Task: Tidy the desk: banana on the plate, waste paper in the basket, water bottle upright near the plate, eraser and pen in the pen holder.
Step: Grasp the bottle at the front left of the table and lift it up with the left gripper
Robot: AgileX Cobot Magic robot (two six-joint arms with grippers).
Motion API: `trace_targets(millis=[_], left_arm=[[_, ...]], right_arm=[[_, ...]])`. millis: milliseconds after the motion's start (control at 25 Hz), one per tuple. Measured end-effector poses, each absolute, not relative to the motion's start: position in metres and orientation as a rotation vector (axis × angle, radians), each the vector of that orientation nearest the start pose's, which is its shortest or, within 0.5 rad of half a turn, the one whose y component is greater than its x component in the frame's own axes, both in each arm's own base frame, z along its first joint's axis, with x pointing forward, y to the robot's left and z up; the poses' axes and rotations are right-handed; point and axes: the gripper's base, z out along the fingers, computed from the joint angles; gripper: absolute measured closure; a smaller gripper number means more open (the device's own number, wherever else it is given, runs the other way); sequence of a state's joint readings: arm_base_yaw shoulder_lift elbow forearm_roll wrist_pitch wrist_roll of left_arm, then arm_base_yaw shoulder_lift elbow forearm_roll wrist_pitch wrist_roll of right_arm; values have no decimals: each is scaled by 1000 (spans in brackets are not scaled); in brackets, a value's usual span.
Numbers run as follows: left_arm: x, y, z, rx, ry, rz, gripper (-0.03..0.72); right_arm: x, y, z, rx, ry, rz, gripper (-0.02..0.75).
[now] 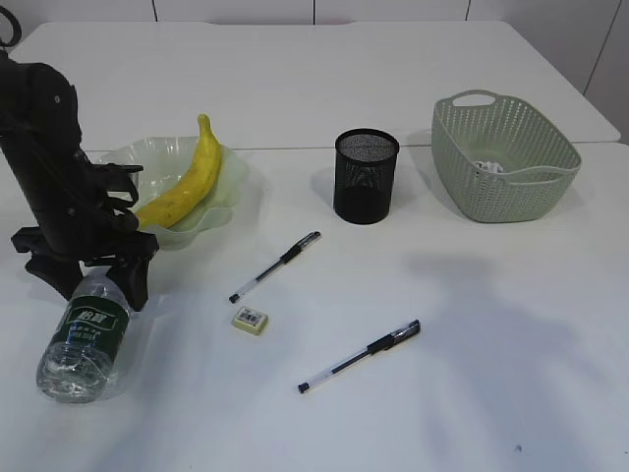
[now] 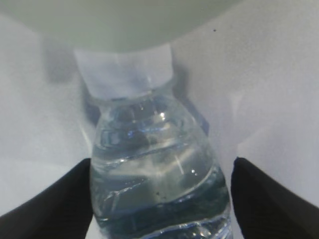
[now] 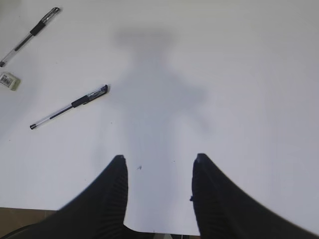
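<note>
Between the left gripper's [image 2: 159, 199] two dark fingers [image 2: 45, 201], the water bottle [image 2: 159, 189] is lying on its side, neck and white cap pointing toward the pale plate [image 2: 124, 20]. The fingers are standing wide apart, flanking the bottle's shoulder; whether the pads are touching the plastic is hard to tell, the wrist view being so close. Nothing is being gripped yet, by the look of it.

Right gripper [image 3: 158, 194] is hovering over bare table, fingers parted about halfway, holding nothing.

Handling notes: clear thin-walled bottle with water inside, so likely carrying some weight and a smooth, ribbed, rounded skin that could roll or squeeze in under pressure. The stiffer shoulder just below the cap, or the labelled middle, is probably the safer hold; the contents will be shifting as it tips upright.

Outward: the banana [image 1: 187, 182] is already resting on the plate, just behind the left arm. The mesh pen holder [image 1: 366, 175] is standing mid-table; the basket [image 1: 503, 157] is sitting at far right with something white inside. Two pens [image 1: 275, 266] [image 1: 360, 356] and the eraser [image 1: 251, 320] are lying loose on the white table [image 1: 491, 344]. White panelled wall behind.
</note>
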State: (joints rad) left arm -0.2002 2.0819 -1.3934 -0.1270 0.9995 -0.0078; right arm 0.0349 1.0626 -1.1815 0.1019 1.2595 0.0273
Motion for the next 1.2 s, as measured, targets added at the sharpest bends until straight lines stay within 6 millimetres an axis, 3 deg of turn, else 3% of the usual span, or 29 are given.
trace_targets(millis=[280, 640, 1200], left_arm=[[379, -87, 136, 194, 3170, -162, 122], [380, -86, 137, 200, 3163, -153, 270], [382, -87, 136, 207, 3139, -144, 286]], right_arm=[[182, 15, 383, -3, 2624, 160, 419], [182, 15, 383, -3, 2622, 160, 419], [182, 15, 383, -5, 2622, 159, 419]])
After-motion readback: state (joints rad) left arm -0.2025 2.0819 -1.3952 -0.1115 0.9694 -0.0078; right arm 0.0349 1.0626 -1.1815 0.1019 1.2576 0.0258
